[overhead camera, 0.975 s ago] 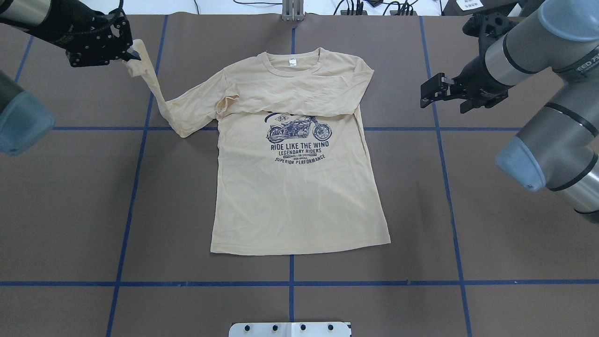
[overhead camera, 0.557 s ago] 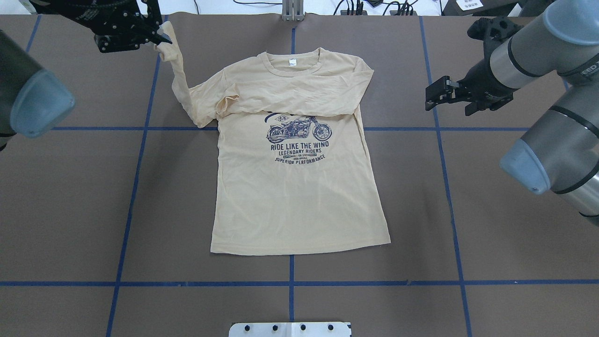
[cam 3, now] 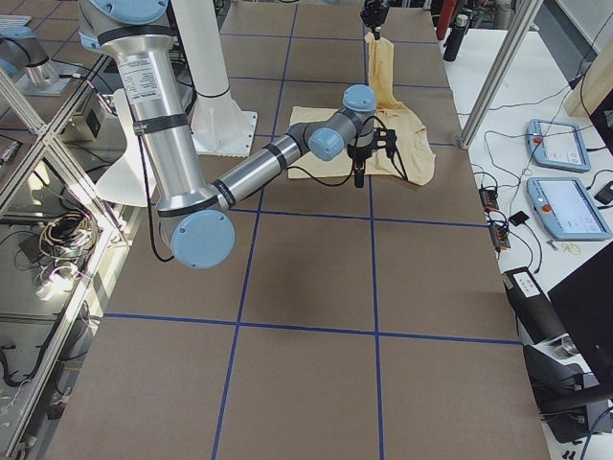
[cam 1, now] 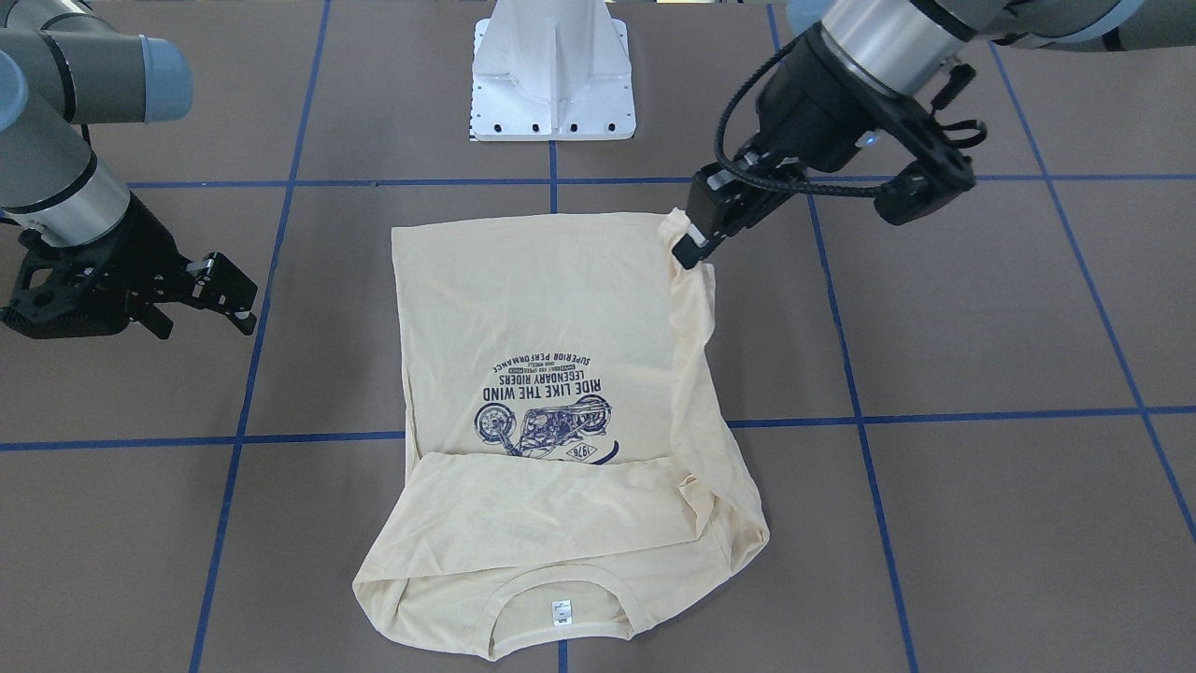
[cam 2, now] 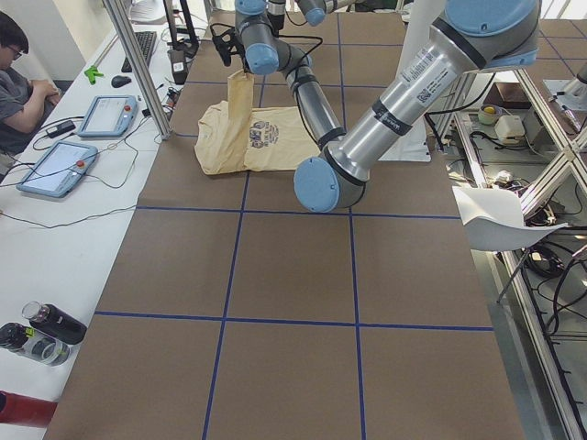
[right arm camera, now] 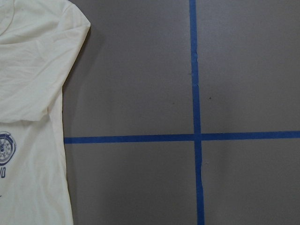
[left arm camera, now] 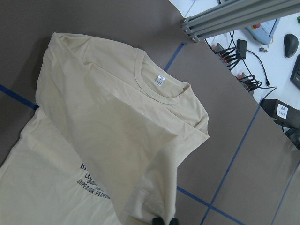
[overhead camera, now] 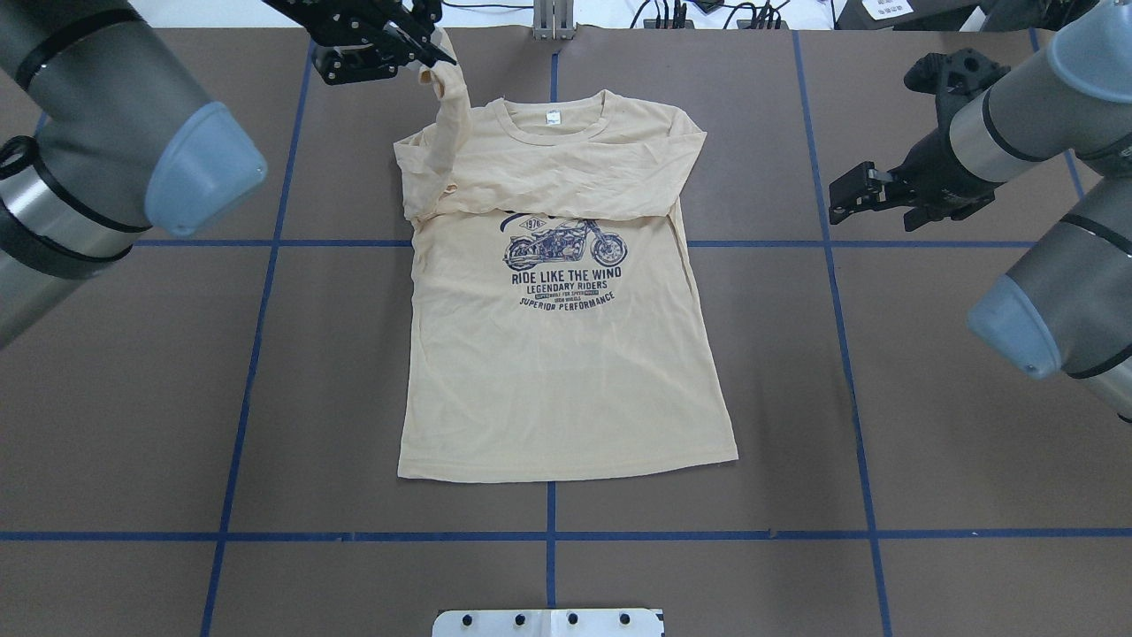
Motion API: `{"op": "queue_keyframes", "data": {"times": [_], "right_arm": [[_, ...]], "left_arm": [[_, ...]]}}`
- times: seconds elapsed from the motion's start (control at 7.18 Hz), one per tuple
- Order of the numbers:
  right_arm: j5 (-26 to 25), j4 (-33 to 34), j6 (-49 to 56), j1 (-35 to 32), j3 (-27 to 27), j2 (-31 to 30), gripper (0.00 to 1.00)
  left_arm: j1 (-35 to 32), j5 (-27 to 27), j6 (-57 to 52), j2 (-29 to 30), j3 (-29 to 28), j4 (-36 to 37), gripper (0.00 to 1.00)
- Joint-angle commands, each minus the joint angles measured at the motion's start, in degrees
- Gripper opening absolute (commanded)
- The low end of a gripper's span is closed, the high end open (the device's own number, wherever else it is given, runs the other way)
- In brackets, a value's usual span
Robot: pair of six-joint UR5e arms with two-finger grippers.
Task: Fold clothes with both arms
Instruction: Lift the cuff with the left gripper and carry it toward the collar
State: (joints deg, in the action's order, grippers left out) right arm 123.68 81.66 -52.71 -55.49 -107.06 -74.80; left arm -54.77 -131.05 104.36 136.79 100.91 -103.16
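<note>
The cream-yellow shirt (overhead camera: 566, 372) lies flat, print up, collar at the far side, with one sleeve folded across its chest (cam 1: 533, 519). My left gripper (overhead camera: 436, 60) is shut on the cuff of the other sleeve (overhead camera: 451, 115) and holds it high over the shirt's shoulder; the sleeve hangs down to the body (cam 1: 696, 374). In the left wrist view the sleeve (left arm camera: 122, 154) drapes from the gripper (left arm camera: 164, 220) at the bottom edge. My right gripper (overhead camera: 838, 193) hovers open and empty beside the shirt, over bare table (cam 1: 245, 299).
Blue tape lines (overhead camera: 548, 535) grid the brown table. The white pedestal base (cam 1: 553, 84) stands at the near edge. An aluminium post (overhead camera: 553, 22) and cables sit at the far edge. A person (cam 2: 18, 82) sits at a side desk with tablets.
My left gripper has carried the sleeve cuff to the right, from beside the shirt to above its shoulder. The right gripper has drawn slightly further from the shirt.
</note>
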Motion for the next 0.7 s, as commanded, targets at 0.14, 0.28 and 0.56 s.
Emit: {"op": "queue_keyframes", "data": {"times": [0.14, 0.28, 0.56], "right_arm": [[0.16, 0.08, 1.73, -0.85, 0.19, -1.66, 1.0], [0.25, -0.01, 2.09, -0.94, 0.27, -1.75, 1.0], [0.25, 0.08, 2.44, -1.29, 0.54, -1.93, 1.0]], "left_arm": [[5.54, 4.04, 2.33, 2.87, -3.43, -0.72, 0.0], [5.72, 4.57, 2.86, 3.48, -5.97, -2.9, 0.0], [5.73, 6.42, 5.75, 9.52, -19.36, -11.31, 0.0]]}}
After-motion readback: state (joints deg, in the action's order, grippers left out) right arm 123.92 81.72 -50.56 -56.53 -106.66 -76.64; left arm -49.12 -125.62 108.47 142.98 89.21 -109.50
